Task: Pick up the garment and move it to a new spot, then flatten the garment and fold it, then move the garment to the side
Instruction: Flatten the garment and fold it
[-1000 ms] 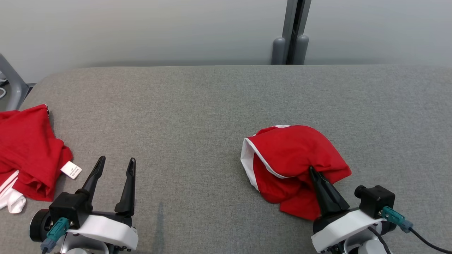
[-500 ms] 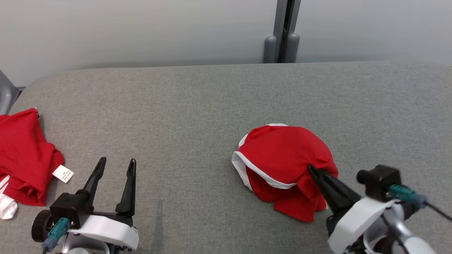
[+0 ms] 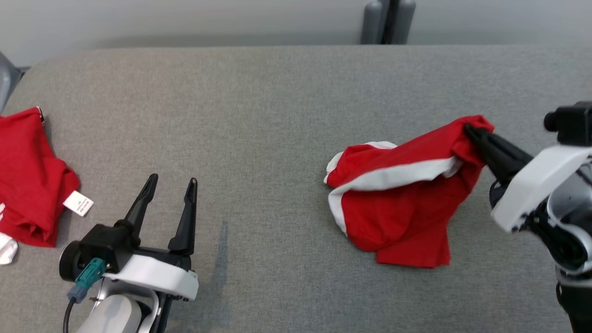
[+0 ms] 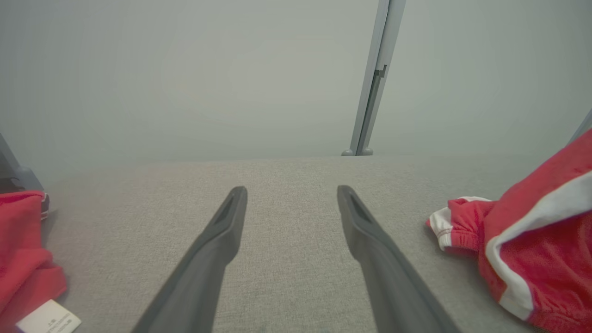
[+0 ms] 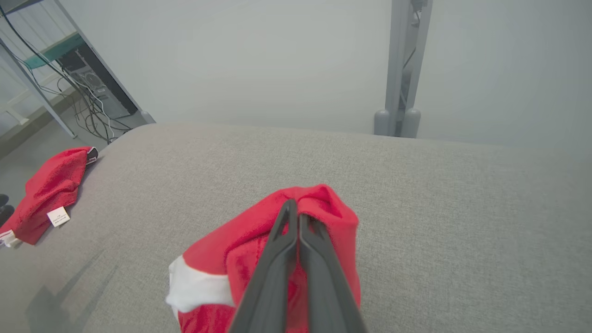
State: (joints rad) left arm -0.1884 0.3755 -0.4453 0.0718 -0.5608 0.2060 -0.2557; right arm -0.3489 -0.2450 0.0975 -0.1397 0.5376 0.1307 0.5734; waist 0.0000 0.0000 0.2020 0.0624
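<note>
The right gripper (image 3: 468, 128) has swung up and rightward since a second ago, pulling the red garment (image 3: 397, 203) out long. It is clenched on one raised fold, and the rest trails on the grey bench (image 3: 277, 115), right of centre. The left gripper (image 3: 172, 179) sits spread wide, empty. A second red cloth (image 3: 27, 175) with a white label (image 3: 77, 203) lies far left, well apart. A grey post (image 3: 387, 21) stands behind the far edge.

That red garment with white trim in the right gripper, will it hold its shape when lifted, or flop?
Probably floppy: pinched at one spot by the right gripper, the red garment sags in folds onto the grey table. Likely light, since a fingertip pinch holds it up. It may drag and bunch.
</note>
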